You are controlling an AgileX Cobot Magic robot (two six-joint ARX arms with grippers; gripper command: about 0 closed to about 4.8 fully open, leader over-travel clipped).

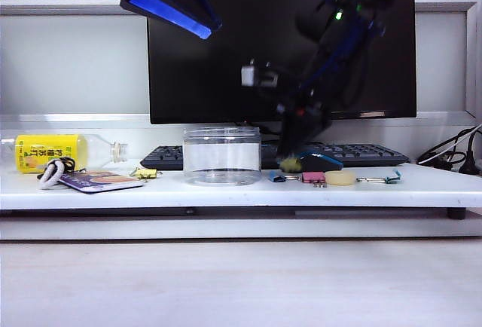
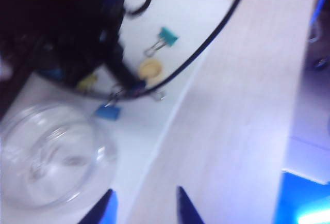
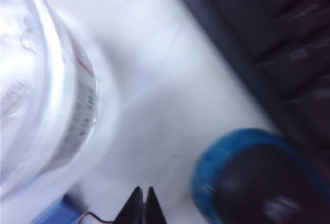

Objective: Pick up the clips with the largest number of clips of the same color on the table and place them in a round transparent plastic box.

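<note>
The round transparent plastic box (image 1: 222, 155) stands open-topped at the middle of the white shelf, and shows too as the box (image 2: 51, 157) and the box (image 3: 46, 95). One pale-yellow clip (image 1: 290, 165) lies just right of it, beside the mouse; this clip (image 2: 87, 82) is partly under the right arm. My right gripper (image 1: 286, 160) is down at that clip. Its tips (image 3: 143, 193) are shut together with nothing showing between them. Another yellow clip (image 1: 145, 172) lies left of the box. My left gripper (image 2: 144, 203) hangs open and empty, high above the box's near side.
A blue clip (image 1: 277, 177), a pink clip (image 1: 313, 178), a pale round piece (image 1: 340, 178) and a teal clip (image 1: 392, 178) line the shelf's front right. A black-and-blue mouse (image 1: 320, 161), a keyboard (image 1: 354, 152), a yellow-labelled bottle (image 1: 49, 152) and a corded card (image 1: 98, 181) are also there.
</note>
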